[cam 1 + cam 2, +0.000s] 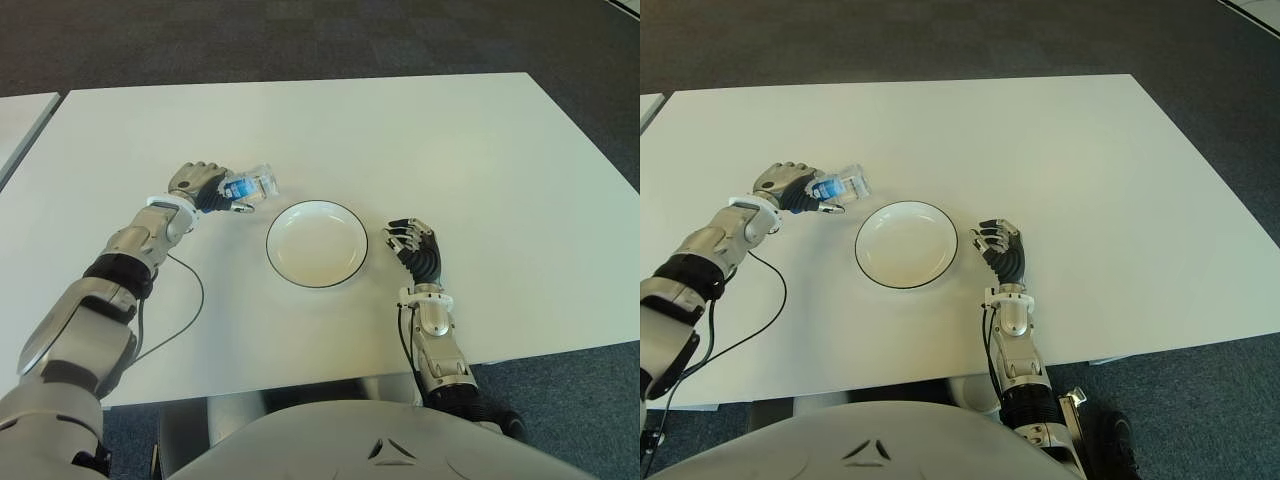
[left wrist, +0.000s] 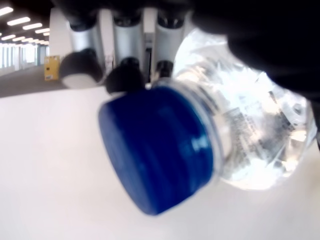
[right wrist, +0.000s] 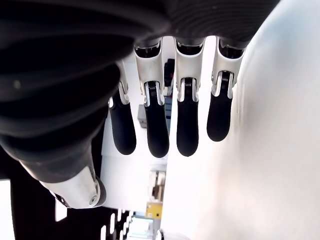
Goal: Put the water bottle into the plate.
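Note:
A small clear water bottle (image 1: pixel 255 185) with a blue cap (image 2: pixel 155 152) and blue label lies tilted on its side in my left hand (image 1: pixel 205 188), whose fingers are curled around it. It is held just left of the white plate (image 1: pixel 317 243) with a dark rim, which stands near the table's middle. The bottle's base points toward the plate. In the left wrist view the cap fills the middle and the crinkled clear body (image 2: pixel 250 125) sits behind it. My right hand (image 1: pixel 413 243) shows to the right of the plate, fingers relaxed and holding nothing.
The white table (image 1: pixel 480 160) stretches wide behind and to the right of the plate. A thin black cable (image 1: pixel 190 300) loops on the table beside my left forearm. Another table's corner (image 1: pixel 20 120) shows at the far left. Dark carpet surrounds the table.

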Controlling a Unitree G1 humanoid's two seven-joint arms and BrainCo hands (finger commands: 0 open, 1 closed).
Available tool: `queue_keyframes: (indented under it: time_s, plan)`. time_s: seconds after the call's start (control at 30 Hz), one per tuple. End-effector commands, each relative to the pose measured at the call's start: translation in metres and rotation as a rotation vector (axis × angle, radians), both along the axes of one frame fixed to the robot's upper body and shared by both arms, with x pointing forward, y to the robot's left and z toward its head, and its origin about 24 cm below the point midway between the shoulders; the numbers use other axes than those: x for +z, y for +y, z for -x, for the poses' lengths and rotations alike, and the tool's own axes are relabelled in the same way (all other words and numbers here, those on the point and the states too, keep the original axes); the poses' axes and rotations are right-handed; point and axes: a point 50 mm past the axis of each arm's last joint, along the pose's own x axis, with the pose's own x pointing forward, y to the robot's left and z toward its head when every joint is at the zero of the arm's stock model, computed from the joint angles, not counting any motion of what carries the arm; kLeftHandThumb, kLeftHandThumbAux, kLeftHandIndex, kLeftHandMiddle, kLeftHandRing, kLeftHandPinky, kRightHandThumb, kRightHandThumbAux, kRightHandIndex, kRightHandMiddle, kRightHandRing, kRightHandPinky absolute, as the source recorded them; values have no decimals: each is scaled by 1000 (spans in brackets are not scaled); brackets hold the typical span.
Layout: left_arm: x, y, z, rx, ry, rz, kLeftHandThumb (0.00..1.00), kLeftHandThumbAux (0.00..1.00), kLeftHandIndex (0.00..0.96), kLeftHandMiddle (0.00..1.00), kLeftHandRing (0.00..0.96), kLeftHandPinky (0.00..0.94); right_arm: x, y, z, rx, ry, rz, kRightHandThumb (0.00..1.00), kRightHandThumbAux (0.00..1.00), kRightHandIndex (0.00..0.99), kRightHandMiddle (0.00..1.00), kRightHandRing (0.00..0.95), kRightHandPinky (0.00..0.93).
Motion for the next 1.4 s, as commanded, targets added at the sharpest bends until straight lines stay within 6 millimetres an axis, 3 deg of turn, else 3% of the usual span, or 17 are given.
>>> queue_keyframes:
  time_s: [0.03,0.4,0.7,1.13,1.27,1.4]
  plan:
    - [7,0,7,20,-34,22,725,699,443,879,865,878,-2,0,1,0,8,4,705,737,417,408,389,393]
    - [27,-8,11,-22,-120,80,726,698,443,875,861,870,-2,1,1,5,4,-2,705,736,417,410,390,391]
    - [43,-28,18,-107,-174,95,725,698,444,858,855,851,-2,2,1,6,12,1,704,737,417,411,388,387]
    - [48,-65,29,-256,-164,97,725,698,444,847,845,842,-3,3,2,5,16,-8,705,737,416,413,378,372]
    - [43,-85,34,-355,-134,61,725,698,444,850,845,843,-3,3,2,6,12,-15,705,737,416,412,378,375]
    - [40,-92,36,-406,-116,36,723,697,445,849,845,846,-3,4,2,7,8,-18,706,737,417,413,379,377]
